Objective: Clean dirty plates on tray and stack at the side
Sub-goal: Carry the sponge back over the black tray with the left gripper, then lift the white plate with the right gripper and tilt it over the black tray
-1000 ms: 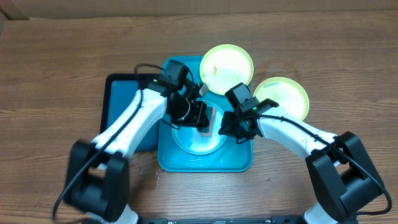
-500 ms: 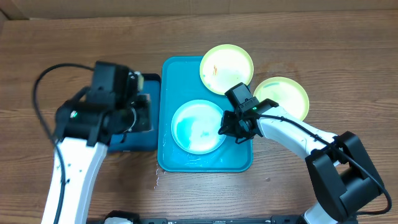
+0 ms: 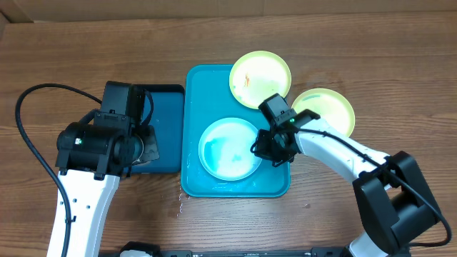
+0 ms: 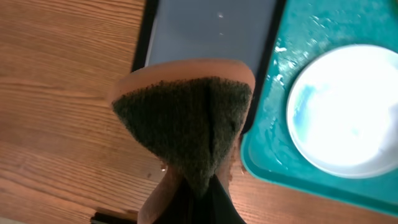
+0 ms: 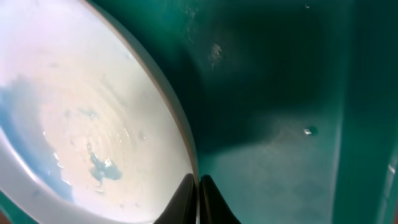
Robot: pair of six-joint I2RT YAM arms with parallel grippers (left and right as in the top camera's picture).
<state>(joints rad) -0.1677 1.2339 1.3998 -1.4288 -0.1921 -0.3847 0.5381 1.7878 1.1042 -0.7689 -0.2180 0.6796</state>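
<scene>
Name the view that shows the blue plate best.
Overhead: the whole blue plate shows, lying in the tray, with the right gripper at its rim. Left wrist cuts off one side of it; right wrist shows only a close-up of one edge.

Table: brown wood-grain laminate tabletop point(image 3: 71, 64), grain running left to right, filling nearly the whole overhead view.
Beyond the table's far edge: narrow pale tan strip point(image 3: 228, 6), perhaps cardboard or a wall; too little shows to tell.
Light: bright and even from above, with soft, short shadows on the table.
</scene>
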